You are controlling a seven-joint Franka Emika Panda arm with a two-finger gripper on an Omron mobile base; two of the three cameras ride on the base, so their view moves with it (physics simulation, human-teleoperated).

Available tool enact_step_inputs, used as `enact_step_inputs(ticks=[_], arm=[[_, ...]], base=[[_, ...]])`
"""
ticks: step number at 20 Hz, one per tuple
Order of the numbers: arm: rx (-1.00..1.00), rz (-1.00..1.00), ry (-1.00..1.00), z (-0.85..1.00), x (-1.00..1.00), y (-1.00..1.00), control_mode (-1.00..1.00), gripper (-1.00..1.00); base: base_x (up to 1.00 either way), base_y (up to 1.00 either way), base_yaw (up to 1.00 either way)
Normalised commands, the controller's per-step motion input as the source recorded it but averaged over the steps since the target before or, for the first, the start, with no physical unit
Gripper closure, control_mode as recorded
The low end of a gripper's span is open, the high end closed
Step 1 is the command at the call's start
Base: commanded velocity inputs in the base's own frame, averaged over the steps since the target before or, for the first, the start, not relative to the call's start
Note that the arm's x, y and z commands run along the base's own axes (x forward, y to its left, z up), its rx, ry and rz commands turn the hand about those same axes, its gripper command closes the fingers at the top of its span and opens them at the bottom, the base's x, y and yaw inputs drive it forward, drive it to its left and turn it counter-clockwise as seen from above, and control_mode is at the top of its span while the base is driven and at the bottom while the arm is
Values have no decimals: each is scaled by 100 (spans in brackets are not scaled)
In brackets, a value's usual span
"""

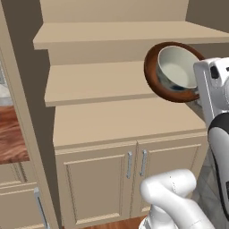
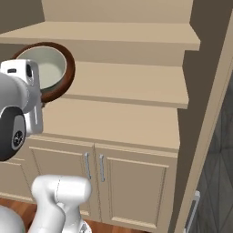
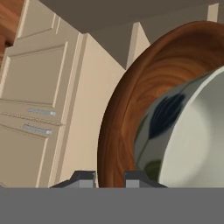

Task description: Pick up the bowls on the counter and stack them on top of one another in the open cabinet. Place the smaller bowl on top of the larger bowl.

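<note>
- Gripper (image 3: 109, 177) pinches brown bowl (image 1: 153, 76) rim; bowl tipped on edge, in air.
- Pale bowl (image 1: 176, 67) nested loose inside: could slide out.
- Rim may clip shelf (image 1: 96, 82) edge.

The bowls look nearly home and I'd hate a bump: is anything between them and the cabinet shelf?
Nothing visible. The brown bowl, pale bowl nested inside, hangs tilted in the pincer at the bare shelf.

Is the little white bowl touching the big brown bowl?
Touching. In the left base view the smaller bowl sits nested inside the larger bowl, both tipped on their side in the air. The hand view shows its pale wall against the brown inside.
</note>
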Motion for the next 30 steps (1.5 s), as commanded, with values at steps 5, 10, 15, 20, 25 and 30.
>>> enact_step_inputs(ticks=[5, 10, 15, 20, 25, 30], arm=[[0, 0, 8, 2, 0, -4, -100, 100], [0, 0, 8, 0, 0, -2, -100, 100], [0, 0, 8, -4, 1, 0, -100, 100], [0, 0, 7, -18, 8, 0, -100, 100], [0, 0, 4, -18, 14, 0, -100, 100], [0, 0, 1, -12, 17, 0, -100, 100]], base=[[0, 0, 0], [0, 0, 0], [0, 0, 0], [0, 0, 0], [0, 0, 0], [0, 0, 0]])
